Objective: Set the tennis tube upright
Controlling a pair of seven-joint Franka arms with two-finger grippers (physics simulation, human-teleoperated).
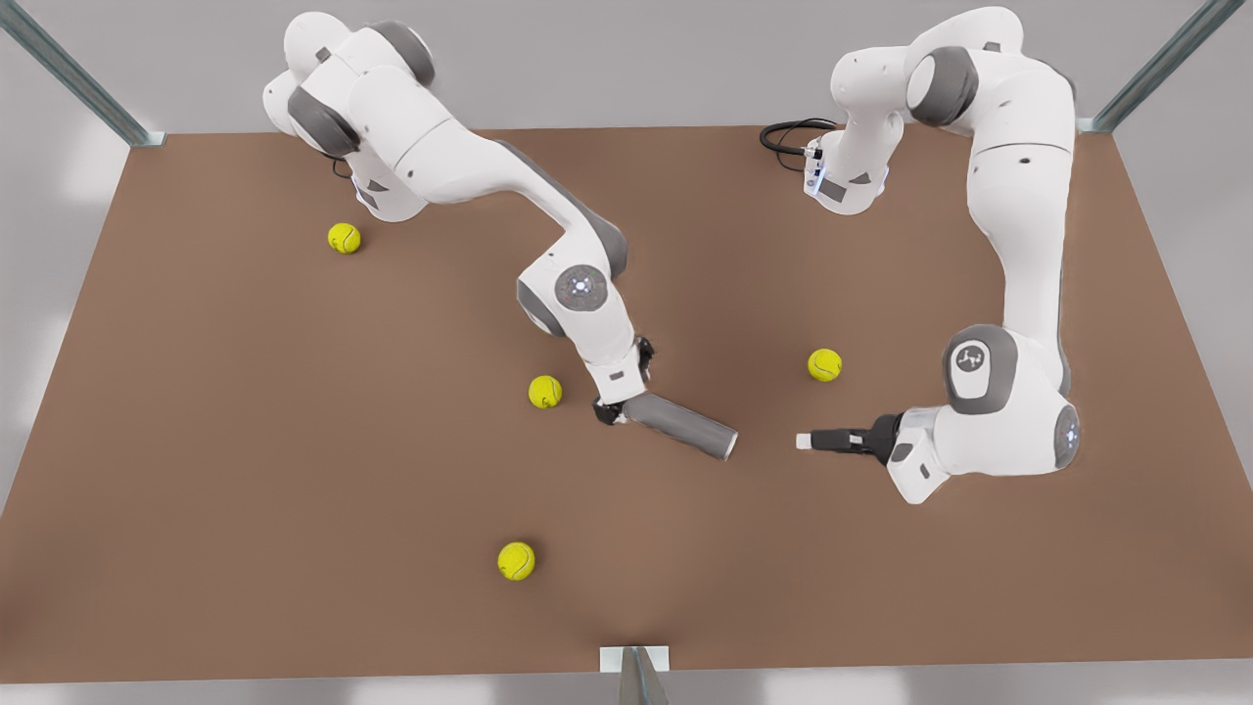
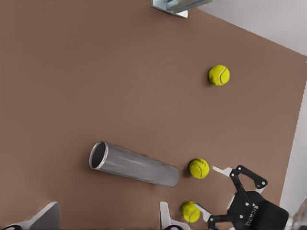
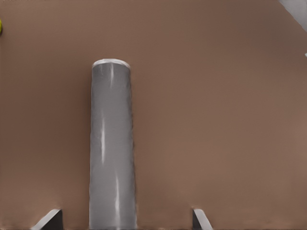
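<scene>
Items on the brown table (image 1: pixel 196 441), listed from the front view's left to its right.

1. Tennis ball (image 1: pixel 344 238) – yellow, far side of the table, close to the base of my right arm.
2. Tennis ball (image 1: pixel 516 561) – yellow, on its own near the table's front edge.
3. Tennis ball (image 1: pixel 545 392) – yellow, just beside my right wrist, on the side away from the tube.
4. Right claw (image 1: pixel 615 411) – on the arm at the front view's left, lowered over the plain end of the tube. Its fingers (image 3: pixel 50 219) are spread wide apart. In the right wrist view the tube runs out between them with a gap on both sides, so nothing is gripped.
5. Tennis tube (image 1: pixel 685 426) – a dark grey metallic cylinder lying on its side on the table near the middle, not upright. Its lighter rimmed open end points towards the front view's right, at my left claw.
6. Left claw (image 1: pixel 803 441) – on the arm at the front view's right, held level and aimed at the tube's rimmed end, apart from it. The left wrist view shows its fingers (image 2: pixel 45 215) parted and holding nothing.
7. Tennis ball (image 1: pixel 824 365) – yellow, near the left claw, on the far side of it.
</scene>
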